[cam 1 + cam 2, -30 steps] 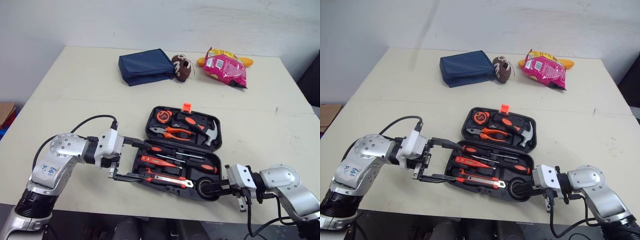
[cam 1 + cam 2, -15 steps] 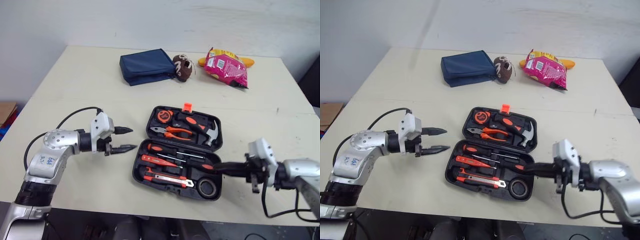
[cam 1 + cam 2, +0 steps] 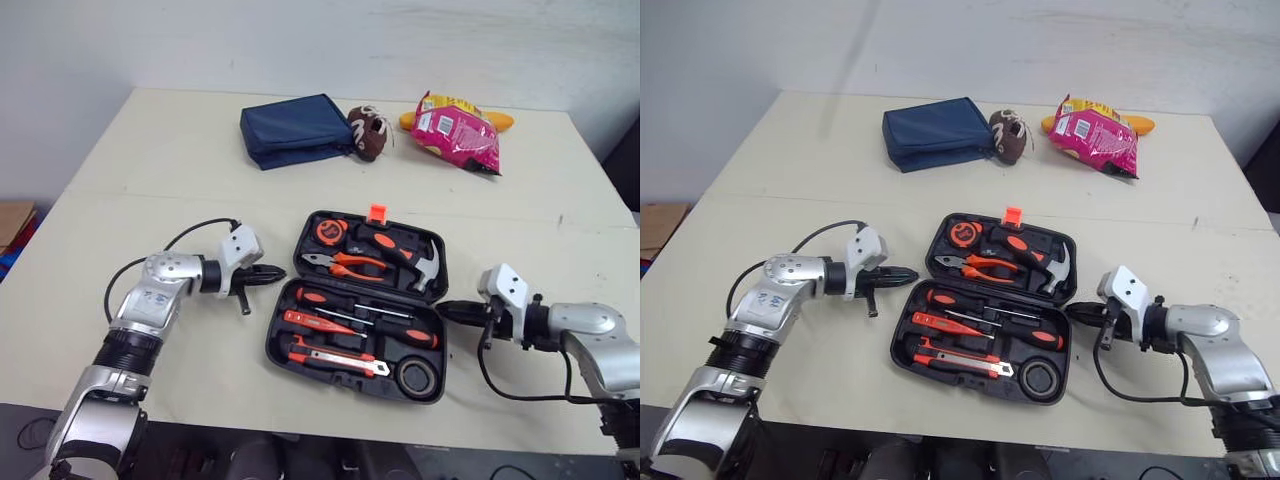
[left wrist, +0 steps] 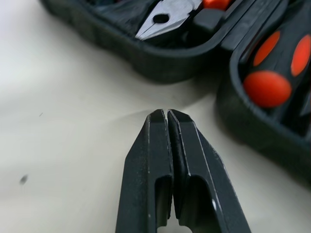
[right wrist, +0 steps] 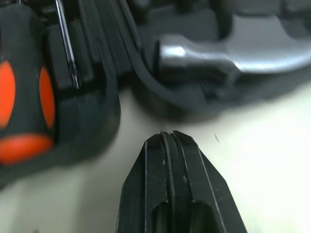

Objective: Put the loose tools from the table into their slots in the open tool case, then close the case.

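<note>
The black tool case (image 3: 285, 348) lies open in the middle of the table. Pliers (image 3: 347, 265), a hammer (image 3: 424, 264), a tape measure (image 3: 327, 232), screwdrivers (image 3: 335, 304), a utility knife (image 3: 335, 359) and a roll of tape (image 3: 415, 375) sit in its slots. My left gripper (image 3: 278, 272) is shut with nothing in it, its tips just left of the case where the two halves meet. On the case's right side my right gripper (image 3: 443, 311) is shut and empty too, pointing at the same joint. The left wrist view shows the pliers' nose (image 4: 167, 17), the right wrist view the hammer head (image 5: 214, 53).
At the back of the table lie a navy pouch (image 3: 293, 131), a small brown football (image 3: 366, 135) and a pink snack bag (image 3: 457, 133) over something yellow. Bare tabletop surrounds the case. The table's front edge runs close below both arms.
My left gripper drew back off the case's front left corner, closed and swung to the case's left side. The right gripper pulled away from the tape roll to the right side.
</note>
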